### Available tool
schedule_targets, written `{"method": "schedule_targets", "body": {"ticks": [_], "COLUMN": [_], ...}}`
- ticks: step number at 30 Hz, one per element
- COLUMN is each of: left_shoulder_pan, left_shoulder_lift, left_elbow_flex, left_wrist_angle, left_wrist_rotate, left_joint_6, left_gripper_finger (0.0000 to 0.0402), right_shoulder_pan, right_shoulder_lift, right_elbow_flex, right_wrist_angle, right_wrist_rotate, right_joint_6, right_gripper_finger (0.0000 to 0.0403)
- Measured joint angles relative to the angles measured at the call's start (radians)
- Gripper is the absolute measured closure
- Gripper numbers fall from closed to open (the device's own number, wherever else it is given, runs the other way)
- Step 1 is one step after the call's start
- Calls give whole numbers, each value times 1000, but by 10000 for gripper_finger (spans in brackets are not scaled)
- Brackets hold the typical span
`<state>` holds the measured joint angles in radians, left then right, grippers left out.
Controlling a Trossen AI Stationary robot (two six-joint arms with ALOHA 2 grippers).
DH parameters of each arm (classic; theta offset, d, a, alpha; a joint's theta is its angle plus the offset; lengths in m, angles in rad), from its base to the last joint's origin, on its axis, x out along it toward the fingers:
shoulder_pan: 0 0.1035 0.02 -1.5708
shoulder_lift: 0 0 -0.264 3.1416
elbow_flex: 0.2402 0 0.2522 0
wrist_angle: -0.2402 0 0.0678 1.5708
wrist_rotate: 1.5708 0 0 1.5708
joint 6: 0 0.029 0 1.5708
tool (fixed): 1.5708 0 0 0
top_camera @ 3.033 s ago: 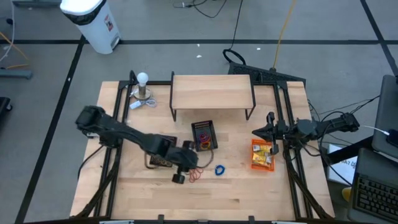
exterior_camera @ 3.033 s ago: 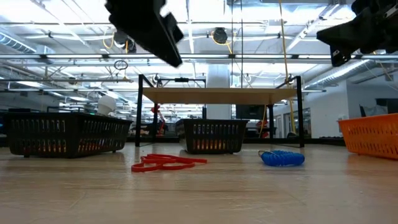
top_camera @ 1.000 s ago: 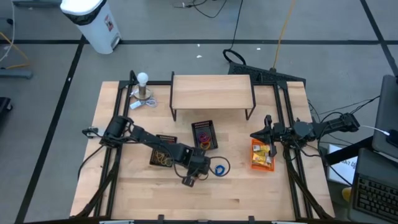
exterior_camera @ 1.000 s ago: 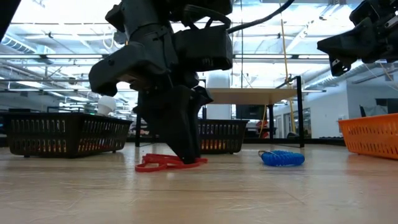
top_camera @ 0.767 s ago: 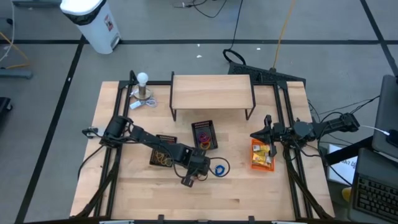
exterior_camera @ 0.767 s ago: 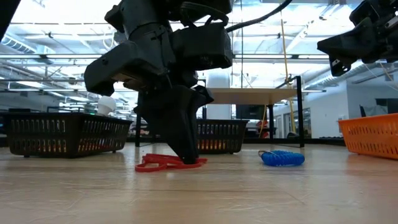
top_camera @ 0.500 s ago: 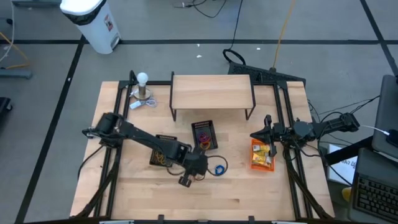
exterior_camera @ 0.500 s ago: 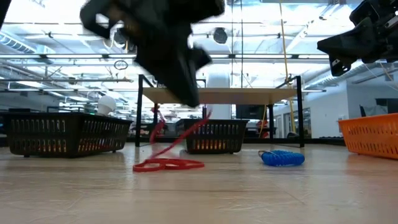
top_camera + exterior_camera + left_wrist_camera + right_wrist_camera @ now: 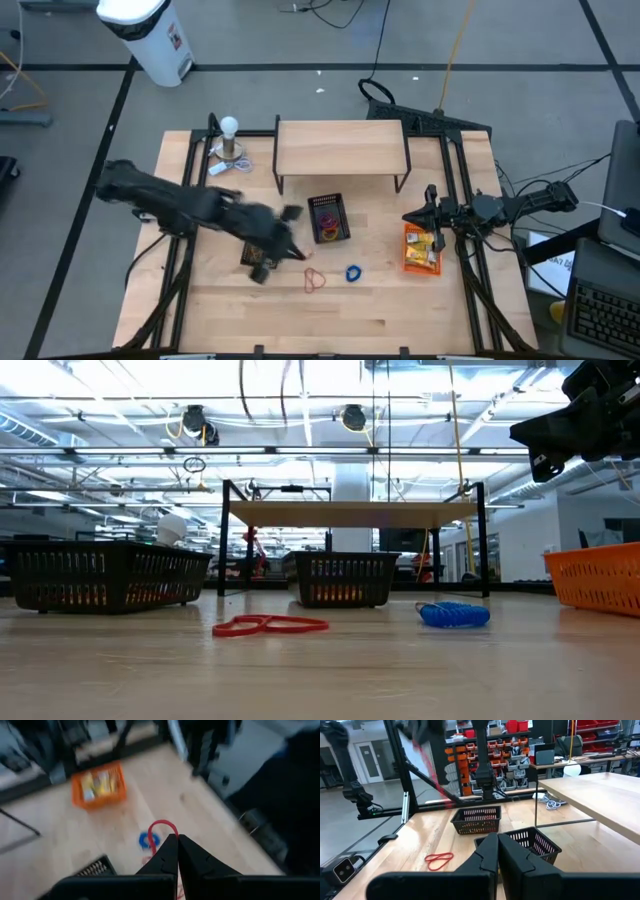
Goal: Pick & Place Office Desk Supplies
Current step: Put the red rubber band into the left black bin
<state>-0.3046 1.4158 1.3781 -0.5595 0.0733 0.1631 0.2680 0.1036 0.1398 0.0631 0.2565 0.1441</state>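
The left gripper (image 9: pixel 177 839) is carrying a thin red rubber band (image 9: pixel 161 826) clamped in its jaws above the worktop (image 9: pixel 400 300), probably toward a black mesh basket (image 9: pixel 329 219). The right gripper (image 9: pixel 497 840) is waiting, jaws together.

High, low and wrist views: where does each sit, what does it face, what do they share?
High view: overhead, straight down on the wooden table; both arms show.
Low view: tabletop height, level across loose red rubber bands and a blue coiled cord; right arm at top.
Left wrist view: looks down at the table; left gripper shut on a red band loop.
Right wrist view: looks across the table; right gripper shut.
Shared: high and low both show bands and cord.
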Motion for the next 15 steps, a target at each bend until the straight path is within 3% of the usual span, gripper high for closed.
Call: {"method": "schedule_targets", "body": {"ticks": [5, 10, 15], "left_shoulder_pan": [0, 0, 0], "left_shoulder_lift": [-220, -491, -770], "left_elbow_flex": [-38, -151, -353], "left_wrist_angle": [1, -19, -7], "left_wrist_rotate": [-14, -164, -305], "left_joint_6": [-1, -42, -157], "left_gripper_finger": [401, 401, 401], "right_shoulder_pan": [0, 0, 0], "right_shoulder_lift": [0, 0, 0], "right_elbow_flex": [0, 0, 0], "right_wrist_angle": [0, 0, 0], "right_wrist_rotate": [0, 0, 0], "right_joint_6": [0, 1, 1], "right_gripper_finger": [403, 403, 403]}}
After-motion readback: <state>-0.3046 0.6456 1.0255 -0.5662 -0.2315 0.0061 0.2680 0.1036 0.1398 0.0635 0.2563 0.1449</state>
